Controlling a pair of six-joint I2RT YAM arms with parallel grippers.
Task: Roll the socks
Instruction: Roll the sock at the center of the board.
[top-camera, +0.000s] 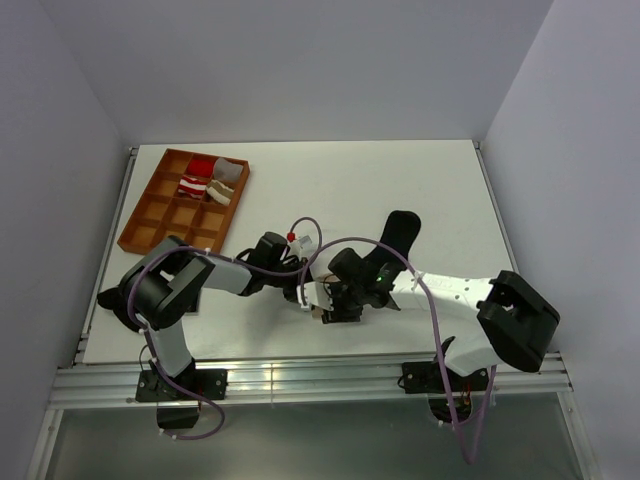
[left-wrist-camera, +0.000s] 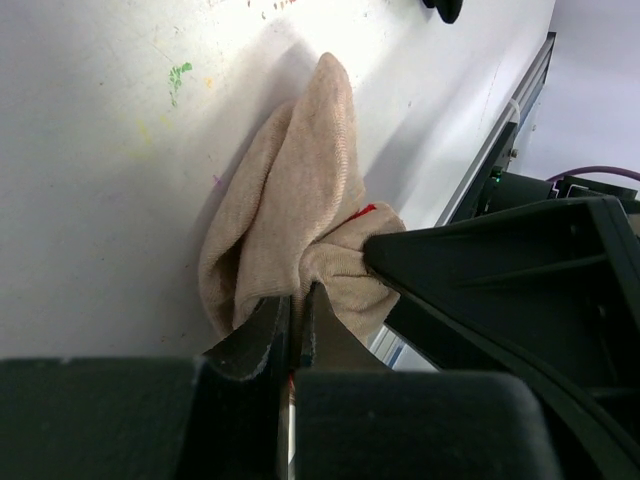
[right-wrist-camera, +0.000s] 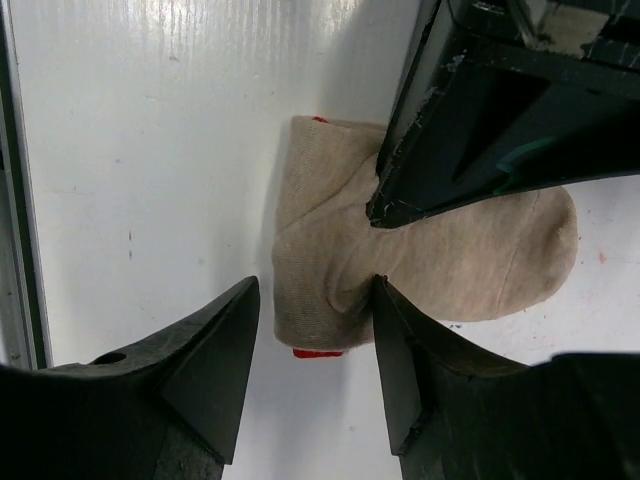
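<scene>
The left gripper has its jaws pressed together, pinching a fold of the beige sock, which lies bunched and half folded on the white table. The right gripper stands spread around the folded end. I judge the rolling is midway; next the right one must close without loosening the fold. The black sock lies apart, not yet rolled

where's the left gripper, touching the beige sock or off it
Touching. The left wrist view shows the left gripper shut on a fold of the beige sock, with fabric pinched between its closed jaws.
</scene>
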